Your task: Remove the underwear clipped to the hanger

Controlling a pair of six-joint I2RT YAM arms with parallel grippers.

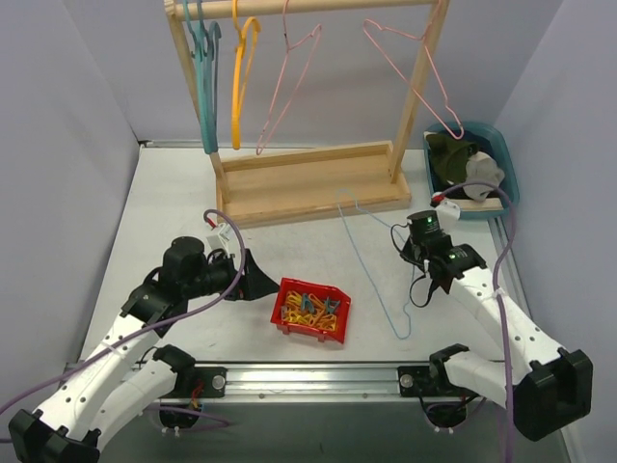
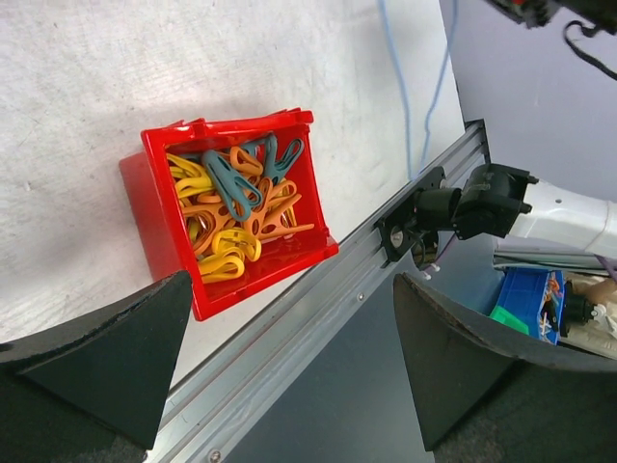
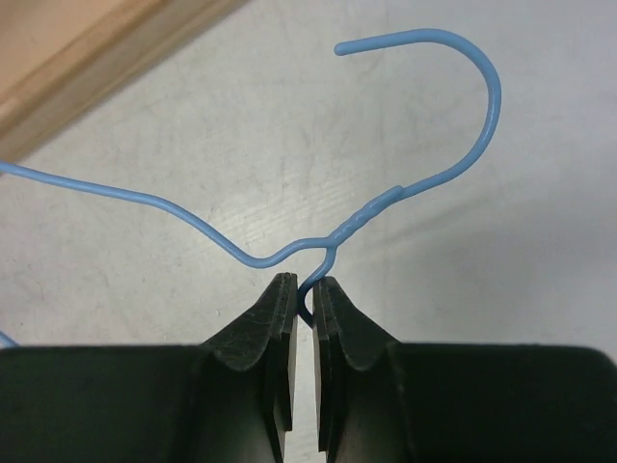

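The bin (image 1: 310, 311) was red, its clips (image 2: 234, 207) yellow, orange and teal; the wire hanger (image 3: 289, 246) was blue.

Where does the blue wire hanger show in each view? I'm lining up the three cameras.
Top external: blue wire hanger held up by the right gripper, right of the red bin.
Left wrist: only two thin wires at the top, beyond the bin.
Right wrist: neck pinched in the right gripper, hook upper right.
Shared landmark: the hanger itself.
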